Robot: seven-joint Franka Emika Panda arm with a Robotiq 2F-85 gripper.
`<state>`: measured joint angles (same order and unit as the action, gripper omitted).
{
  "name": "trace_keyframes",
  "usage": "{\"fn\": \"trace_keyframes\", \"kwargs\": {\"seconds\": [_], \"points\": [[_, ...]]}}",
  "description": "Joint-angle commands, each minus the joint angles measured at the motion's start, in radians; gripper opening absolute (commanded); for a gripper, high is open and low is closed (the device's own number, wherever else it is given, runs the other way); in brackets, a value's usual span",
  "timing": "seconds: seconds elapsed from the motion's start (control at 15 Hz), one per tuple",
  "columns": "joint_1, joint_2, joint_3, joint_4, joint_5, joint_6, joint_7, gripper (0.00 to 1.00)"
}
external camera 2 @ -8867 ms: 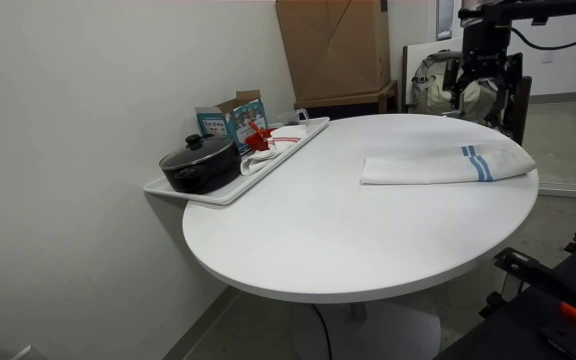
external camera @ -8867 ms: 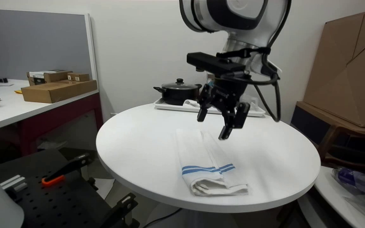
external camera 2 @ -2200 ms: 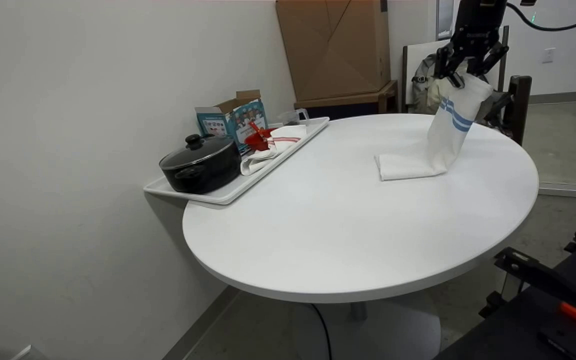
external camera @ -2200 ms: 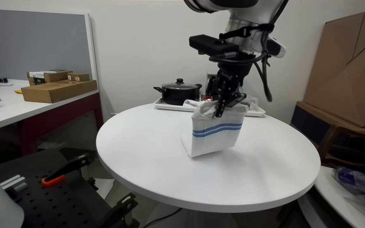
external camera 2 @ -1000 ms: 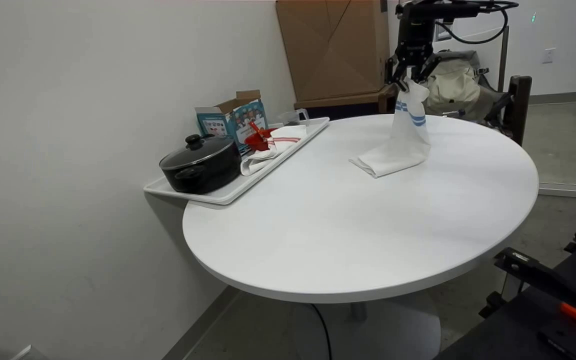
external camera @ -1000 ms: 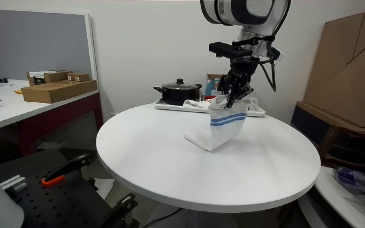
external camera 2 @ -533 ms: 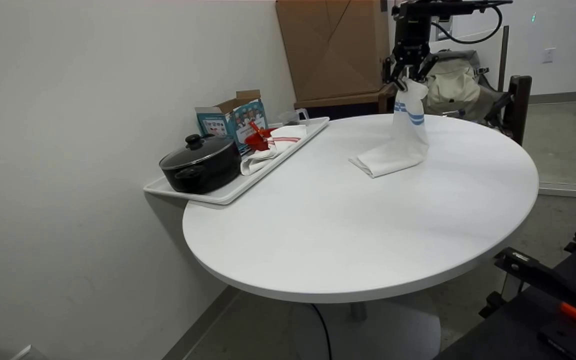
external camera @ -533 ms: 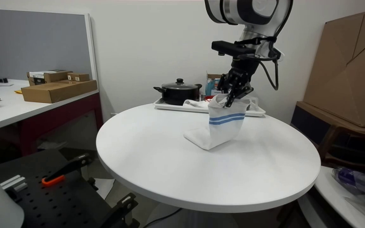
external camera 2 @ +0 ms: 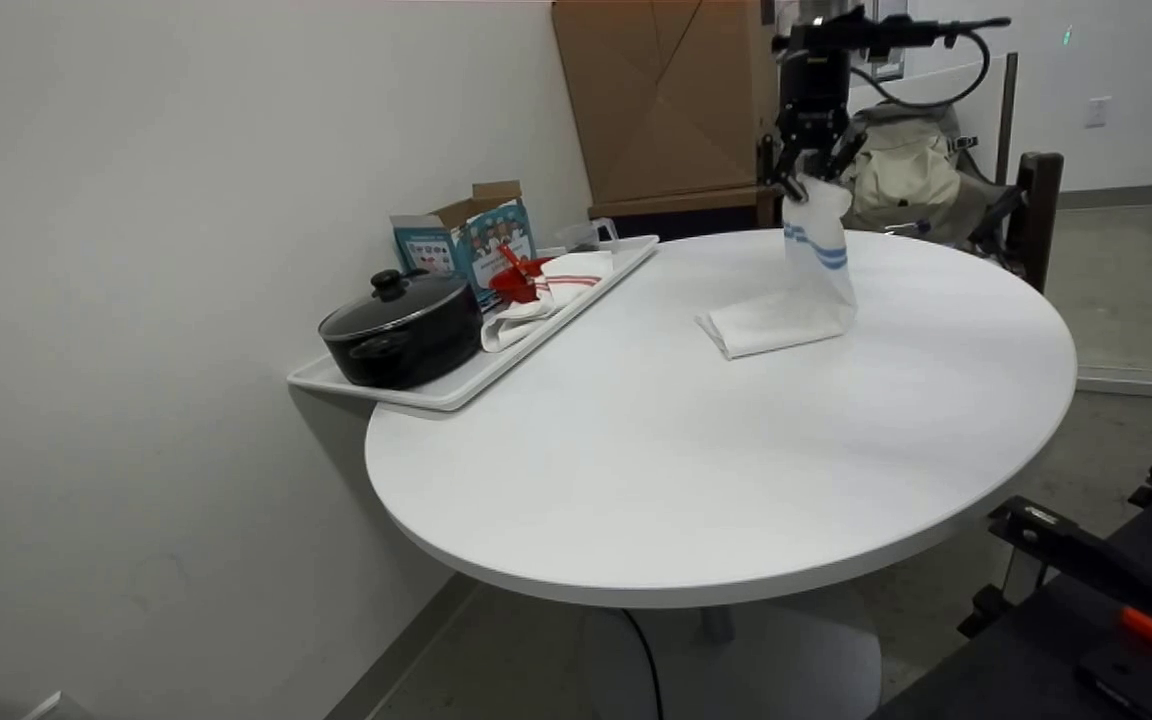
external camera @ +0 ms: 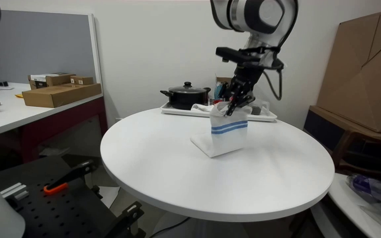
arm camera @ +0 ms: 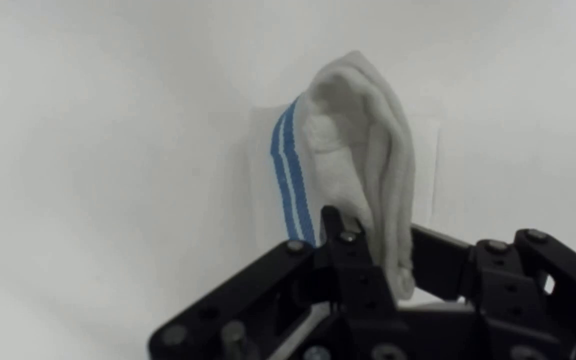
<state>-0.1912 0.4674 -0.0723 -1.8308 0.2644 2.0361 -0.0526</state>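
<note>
Claw (arm camera: 382, 245) pinches the upper end of the towel (external camera 2: 821, 285); its loose end lies toward the tray (external camera 2: 446, 388)

The claw is clamped on bunched cloth, with its fingers (arm camera: 358, 265) on either side. The towel hangs directly beneath it, down to the round table (external camera 2: 636, 480), apart from the tray. Its long axis drops nearly upright from the claw, bends at the tabletop, then runs flat toward the tray, the bend lying farther from the tray than the loose end. Only one arm (external camera: 270, 15) is present.

Cloth buries the gripping faces, so how many layers are caught is hard to make out. The hanging panel (external camera: 229, 142) covers part of the flat stretch in an exterior view. The wrist view cuts off the claw's base at the lower edge.
</note>
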Motion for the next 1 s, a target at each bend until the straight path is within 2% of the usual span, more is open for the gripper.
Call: {"fn": "trace_keyframes", "kwargs": {"seconds": [0.0, 0.2, 0.27, 0.6, 0.73, 0.93], "points": [[0.01, 0.023, 0.013, -0.015, 0.0, 0.015, -0.002, 0.08], [0.033, 0.065, 0.027, -0.024, -0.002, 0.046, 0.0, 0.08], [0.032, 0.064, 0.027, -0.024, -0.002, 0.047, 0.0, 0.03], [0.017, 0.063, 0.009, -0.036, 0.021, 0.108, 0.049, 0.03], [0.008, 0.119, 0.0, 0.021, 0.008, 0.094, 0.061, 0.03], [0.029, 0.194, 0.01, 0.036, 0.011, 0.132, 0.099, 0.03]]}}
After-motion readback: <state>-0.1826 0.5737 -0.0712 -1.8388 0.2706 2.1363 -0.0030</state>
